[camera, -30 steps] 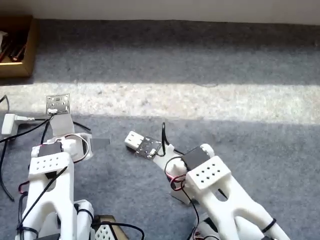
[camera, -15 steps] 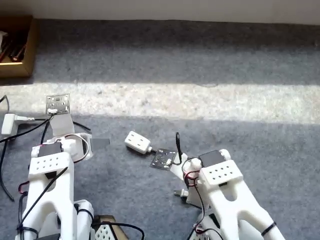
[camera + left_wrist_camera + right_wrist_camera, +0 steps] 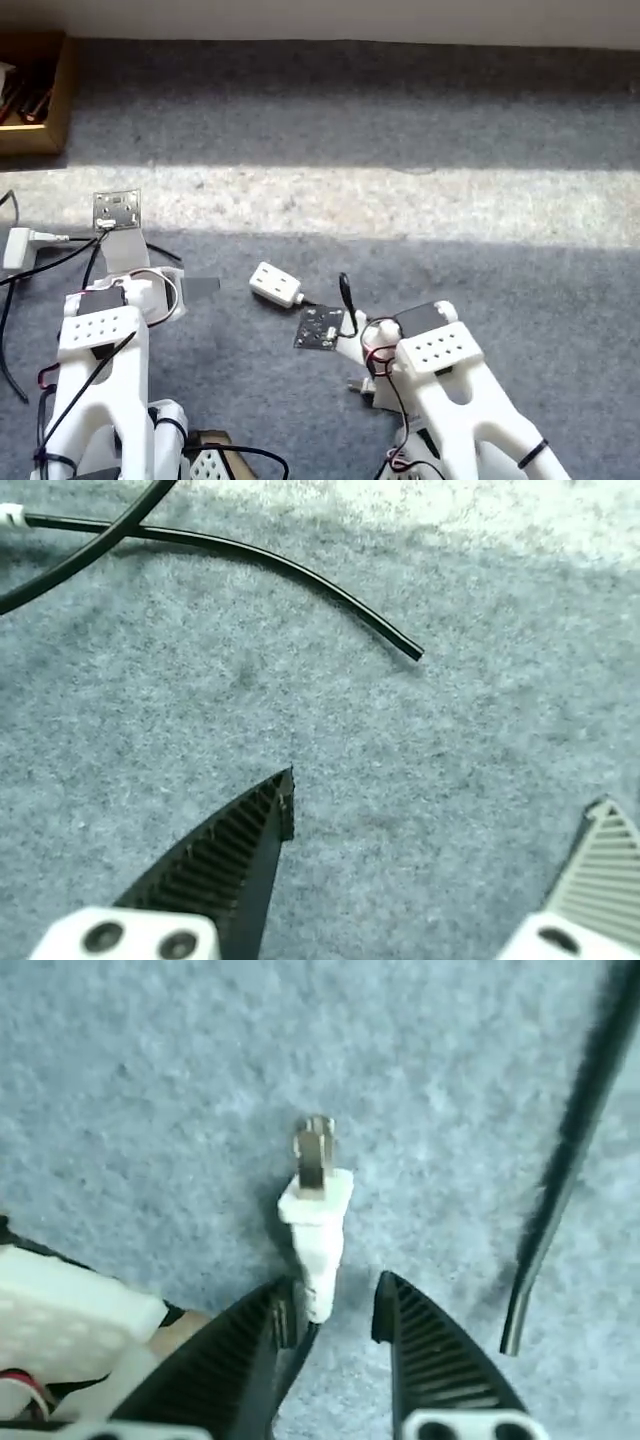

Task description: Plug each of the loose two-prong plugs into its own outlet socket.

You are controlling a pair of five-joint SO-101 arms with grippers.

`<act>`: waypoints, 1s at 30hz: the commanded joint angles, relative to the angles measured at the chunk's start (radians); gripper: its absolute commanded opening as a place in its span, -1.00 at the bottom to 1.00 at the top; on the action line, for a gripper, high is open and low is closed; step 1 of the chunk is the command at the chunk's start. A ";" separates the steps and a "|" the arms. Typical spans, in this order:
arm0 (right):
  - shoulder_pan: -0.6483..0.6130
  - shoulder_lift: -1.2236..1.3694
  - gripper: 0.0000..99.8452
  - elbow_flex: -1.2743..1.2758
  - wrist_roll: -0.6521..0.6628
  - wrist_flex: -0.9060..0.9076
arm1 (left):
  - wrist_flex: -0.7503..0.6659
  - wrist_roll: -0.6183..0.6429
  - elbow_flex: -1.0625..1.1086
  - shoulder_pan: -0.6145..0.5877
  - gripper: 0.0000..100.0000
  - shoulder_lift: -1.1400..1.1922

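Right end effector (image 3: 335, 1305) half-spread round the plug (image 3: 316, 1210) tail, left end effector (image 3: 444, 787) spread wide. Light, rigid, slick: we'd pinch its body.

Grey carpet, white hardware, black leads.

From my screen the carpet (image 3: 480, 110) is a mottled grey with one pale sunlit band across it. The plug (image 3: 318, 1230) is white with dull metal prongs, and the outlet (image 3: 275, 284) is white too. The cable (image 3: 300, 575) is black. The left arm (image 3: 95, 345) and right arm (image 3: 440, 365) are white, each with a grid of small dark holes on its wrist plate and thin red and black wires. I see one ribbed black finger (image 3: 245, 840) and one ribbed pale grey finger (image 3: 600, 850) on the left gripper (image 3: 445, 786); the right gripper (image 3: 335, 1280) has ribbed black fingers (image 3: 430, 1350). The board (image 3: 319, 328) is dark with light specks, the bracket (image 3: 116, 208) silver, the box (image 3: 45, 100) brown wood.
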 commanded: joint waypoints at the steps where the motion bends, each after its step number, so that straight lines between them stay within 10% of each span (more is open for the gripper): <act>1: -0.025 -0.010 -0.65 -0.012 0.026 -0.018 | -0.012 -0.005 -0.004 0.019 -0.15 -0.002; 19: -0.022 -0.001 -0.61 0.117 0.075 -0.119 | -0.011 -0.005 -0.004 0.019 -0.15 -0.002; 23: -0.022 -0.001 -1.00 0.119 0.080 -0.153 | -0.011 -0.005 -0.004 0.019 -0.15 -0.002; 30: -0.015 -0.012 -0.99 -0.015 -0.035 -0.065 | -0.014 -0.003 -0.021 0.016 -0.15 -0.010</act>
